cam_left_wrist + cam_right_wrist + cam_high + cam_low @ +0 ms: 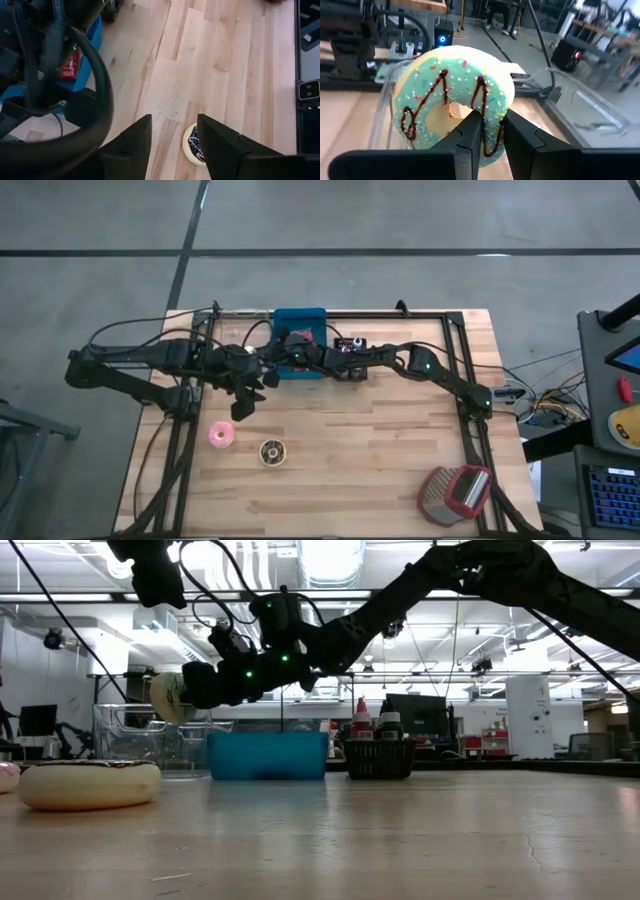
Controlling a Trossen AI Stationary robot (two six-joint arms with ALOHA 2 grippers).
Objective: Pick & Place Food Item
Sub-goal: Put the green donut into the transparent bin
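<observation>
Right wrist view shows the right gripper (490, 131) clenched on the rim of a mint-frosted donut (452, 107) with chocolate drizzle and sprinkles, lifted off the table and hanging near the blue bin (300, 345) at twelve o'clock on the table (400, 470). Pick done, then; placing apparently left, as are a pink donut (220, 435) and a white-drizzled chocolate donut (272, 451) lying near seven o'clock. Left gripper (172, 137) hovers on the bin side of that chocolate donut, fingers parted and holding nothing.
</observation>
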